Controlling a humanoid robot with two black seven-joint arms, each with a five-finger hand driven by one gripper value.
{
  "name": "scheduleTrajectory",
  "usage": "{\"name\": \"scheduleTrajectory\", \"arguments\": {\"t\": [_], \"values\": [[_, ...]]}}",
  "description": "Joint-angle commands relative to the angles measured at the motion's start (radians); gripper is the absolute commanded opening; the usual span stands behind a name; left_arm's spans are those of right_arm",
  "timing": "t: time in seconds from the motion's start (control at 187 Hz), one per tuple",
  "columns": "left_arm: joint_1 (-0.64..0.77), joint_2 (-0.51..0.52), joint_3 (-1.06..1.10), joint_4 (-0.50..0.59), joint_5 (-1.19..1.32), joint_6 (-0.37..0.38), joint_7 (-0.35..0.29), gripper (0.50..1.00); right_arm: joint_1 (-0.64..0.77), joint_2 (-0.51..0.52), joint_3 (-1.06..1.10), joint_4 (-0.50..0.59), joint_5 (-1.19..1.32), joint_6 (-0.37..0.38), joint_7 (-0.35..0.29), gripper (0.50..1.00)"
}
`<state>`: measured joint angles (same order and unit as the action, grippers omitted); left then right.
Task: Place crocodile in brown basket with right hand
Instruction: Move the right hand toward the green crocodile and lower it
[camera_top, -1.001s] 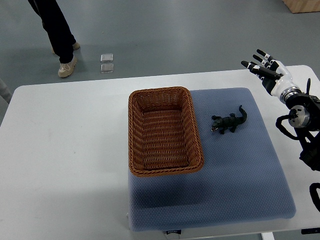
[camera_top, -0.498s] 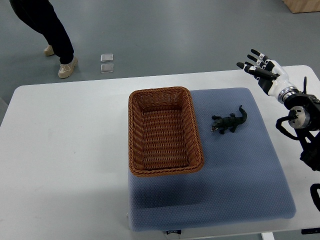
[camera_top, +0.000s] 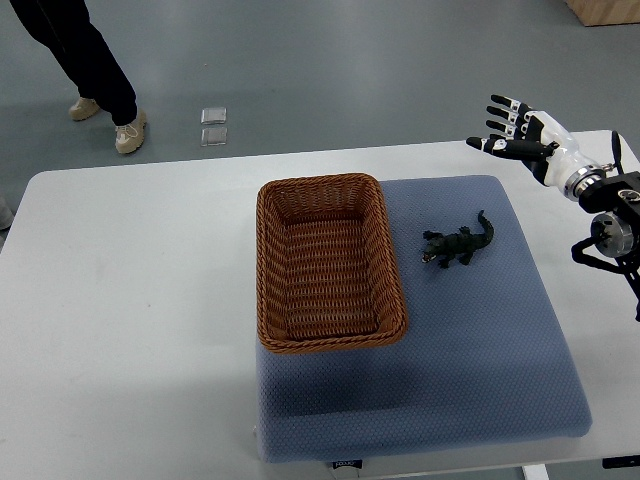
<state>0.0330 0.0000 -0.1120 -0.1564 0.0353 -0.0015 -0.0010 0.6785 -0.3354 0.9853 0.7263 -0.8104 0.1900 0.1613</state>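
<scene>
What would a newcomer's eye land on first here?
The empty brown wicker basket stands mid-table on the left part of a blue mat. Just right of it, not touching, lies the small dark toy crocodile. The right hand hovers open over the far right corner of the white table, away from the crocodile.

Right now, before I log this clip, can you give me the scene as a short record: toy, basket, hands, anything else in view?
crocodile: lying on the blue mat, right of the basket, not touching it
basket: brown wicker, at the mat's left side, nothing inside
right hand: raised near the table's far right corner, fingers spread, holding nothing
left hand: not in view
task step: crocodile not yet picked up
other: a person's legs on the floor beyond the table
</scene>
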Motion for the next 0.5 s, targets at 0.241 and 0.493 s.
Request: {"name": "scheduleTrajectory", "arguments": {"t": [0.241,0.493], "values": [[0.001,0.0,0.0,0.0,0.0,0.0,0.001,1.0,0.055,-0.12,-0.28,0.074,-0.216,0.034,0.098,0.928],[0.001,0.0,0.0,0.0,0.0,0.0,0.001,1.0,0.108,-0.2,-0.467,0.119,-0.467,0.025,0.162,0.926]]}}
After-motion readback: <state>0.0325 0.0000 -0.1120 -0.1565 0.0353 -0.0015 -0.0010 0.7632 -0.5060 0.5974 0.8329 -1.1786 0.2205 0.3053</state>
